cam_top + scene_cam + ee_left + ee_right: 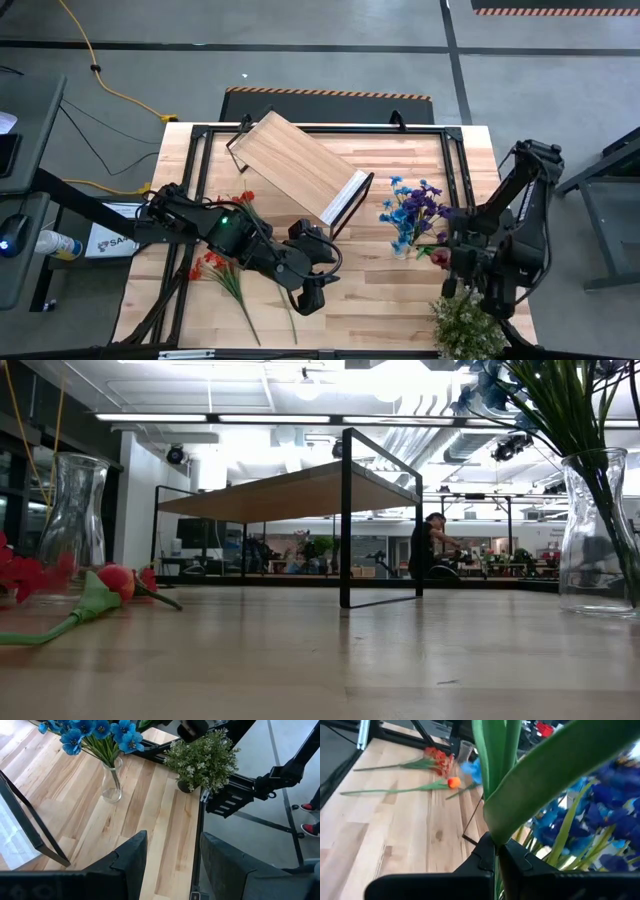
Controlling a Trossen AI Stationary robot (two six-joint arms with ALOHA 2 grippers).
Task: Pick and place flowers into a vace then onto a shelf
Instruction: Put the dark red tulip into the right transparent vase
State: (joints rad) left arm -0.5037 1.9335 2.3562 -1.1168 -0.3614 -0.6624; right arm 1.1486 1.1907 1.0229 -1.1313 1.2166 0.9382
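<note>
Two hands high: right hand [496,855] pinching a green stem [495,775], left hand [172,857] parted

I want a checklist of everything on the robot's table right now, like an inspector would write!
Surface: light wood table, bare between things.
Job's things: shelf standing at the back; blue and purple flowers in a glass vase; red flowers lying flat; orange tulip lying flat; empty vase.
Clutter: bushy green plant at the table's near right corner.
Hands: left hand open, empty; right hand shut on a green stem.
Cables: yellow cable on the floor.
Surroundings: person far behind the table.
</note>
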